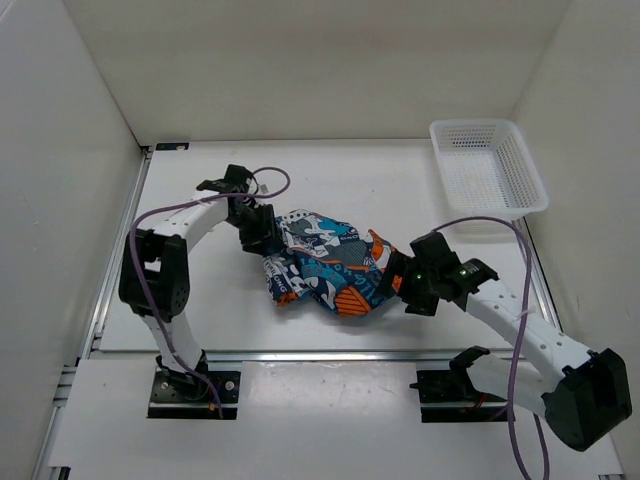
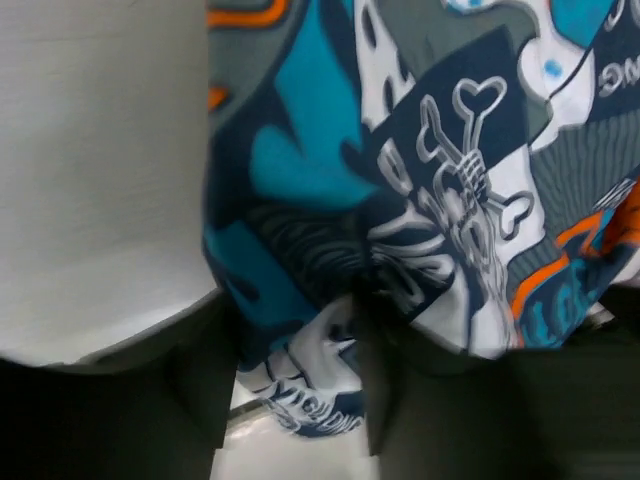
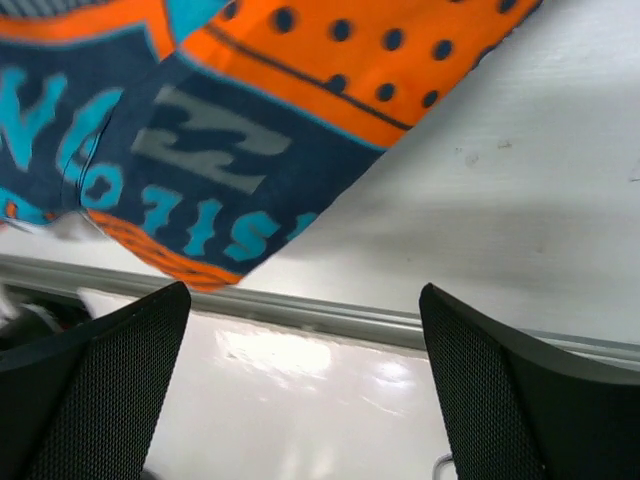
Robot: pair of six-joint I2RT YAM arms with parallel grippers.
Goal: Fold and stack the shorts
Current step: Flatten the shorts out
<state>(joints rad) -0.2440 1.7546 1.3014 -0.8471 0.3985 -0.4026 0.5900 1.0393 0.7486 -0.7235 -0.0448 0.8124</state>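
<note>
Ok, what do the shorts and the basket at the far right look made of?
The shorts: soft, thin cloth with a matte printed surface. They crumple into loose folds and drape, though whether woven or knit cannot be told. The basket: probably rigid white plastic, judging by its evenly moulded mesh walls and its firm, straight rim.

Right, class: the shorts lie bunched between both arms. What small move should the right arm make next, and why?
Probably ease the right gripper forward and close it on the orange corner of the shorts. Its fingers stand open with no fabric between them, while the left gripper seems to pinch the opposite edge, so the bunched cloth cannot yet be spread.
</note>
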